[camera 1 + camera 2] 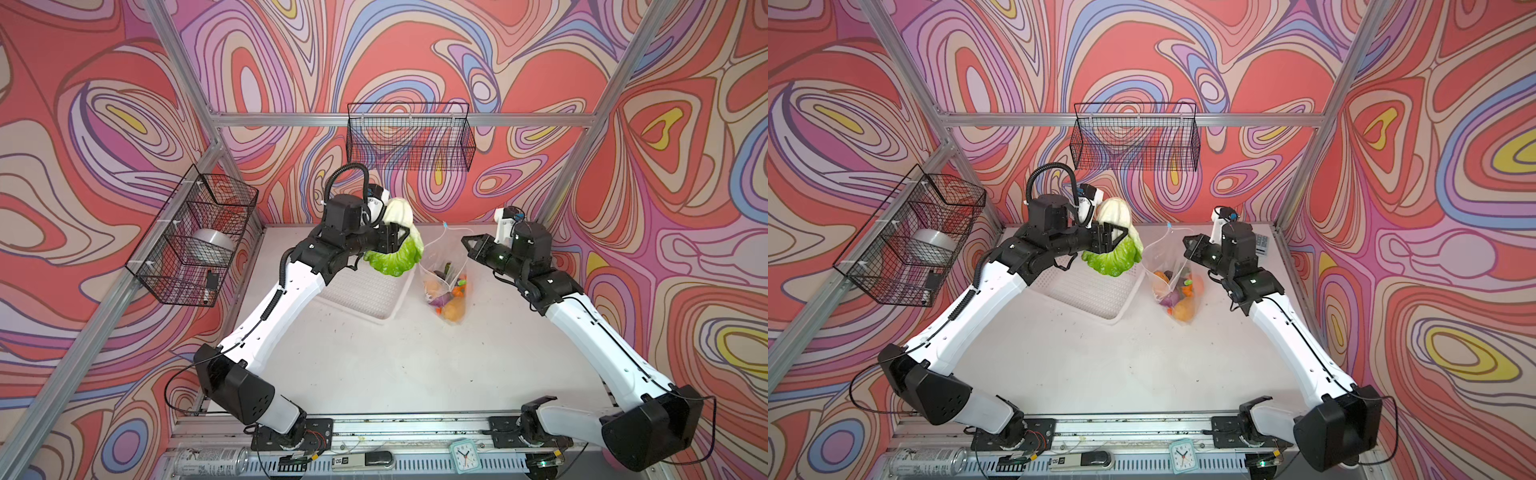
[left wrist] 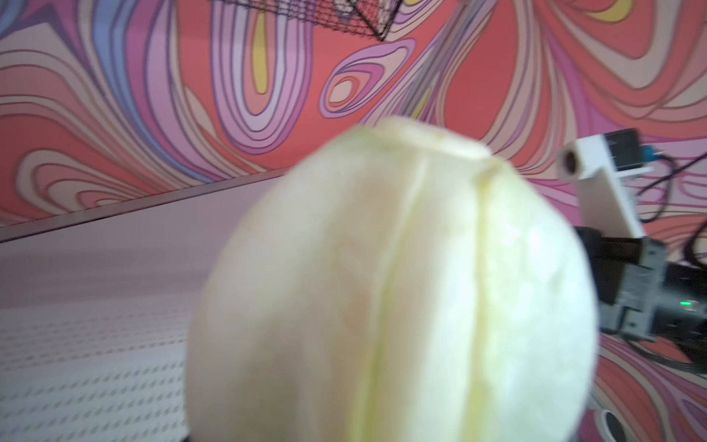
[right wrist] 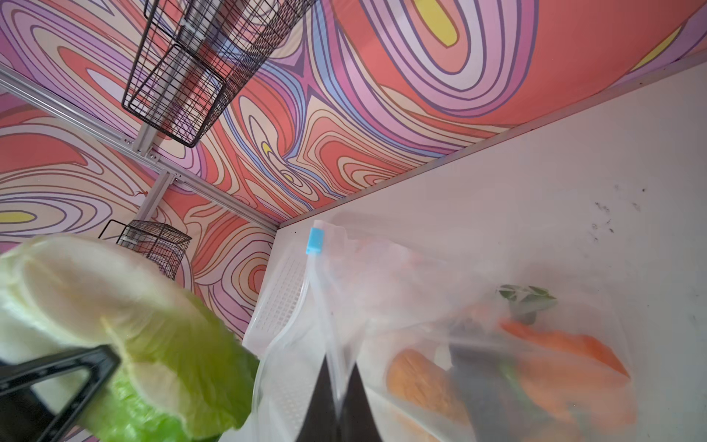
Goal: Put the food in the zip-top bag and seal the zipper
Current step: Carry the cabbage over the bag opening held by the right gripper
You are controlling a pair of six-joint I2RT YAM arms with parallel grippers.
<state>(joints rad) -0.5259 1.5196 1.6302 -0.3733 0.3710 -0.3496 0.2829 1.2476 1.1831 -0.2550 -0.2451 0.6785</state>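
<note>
Left gripper (image 1: 395,240), clamping cabbage (image 1: 400,259), should lower it centred into bag (image 1: 441,266) mouth, pinched up by closed right gripper (image 1: 466,241).

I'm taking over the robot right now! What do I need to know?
The left claw is gripping the cabbage, held above the white basket.
The right claw is shut on the edge of the bag, holding its mouth up.
Done: the small veggies are in the bag.
To do: put the cabbage in, then slide the blue zipper tab shut.
</note>
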